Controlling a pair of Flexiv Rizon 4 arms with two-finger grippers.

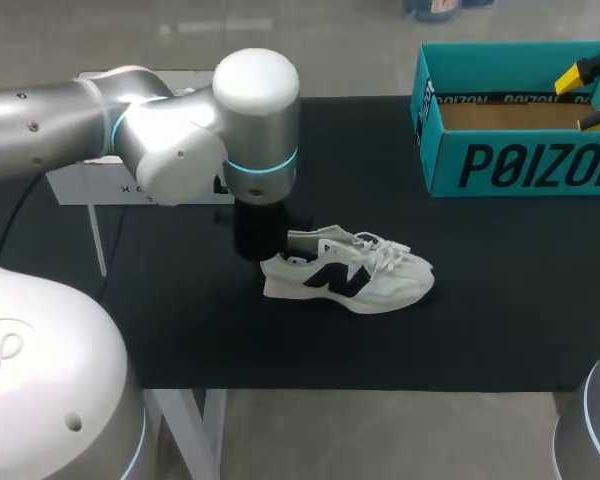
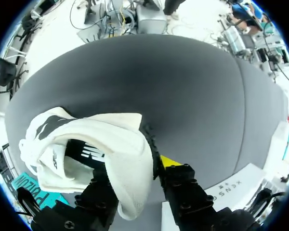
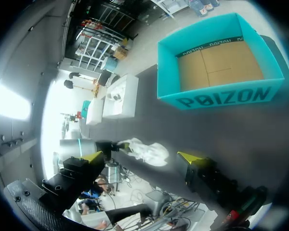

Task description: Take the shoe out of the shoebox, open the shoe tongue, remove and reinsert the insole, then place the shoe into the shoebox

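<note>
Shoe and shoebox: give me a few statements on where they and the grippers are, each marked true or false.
1. The shoe lies inside the shoebox. False: the shoe lies on its sole on the black table, outside the shoebox.
2. The shoebox holds nothing. True: the right wrist view shows only its bare cardboard floor.
3. The right gripper carries the insole. False: the right gripper is open above the shoebox, with nothing between its fingers.
4. The left gripper is at the shoe's heel. True: the left gripper has the heel between its fingers.
</note>
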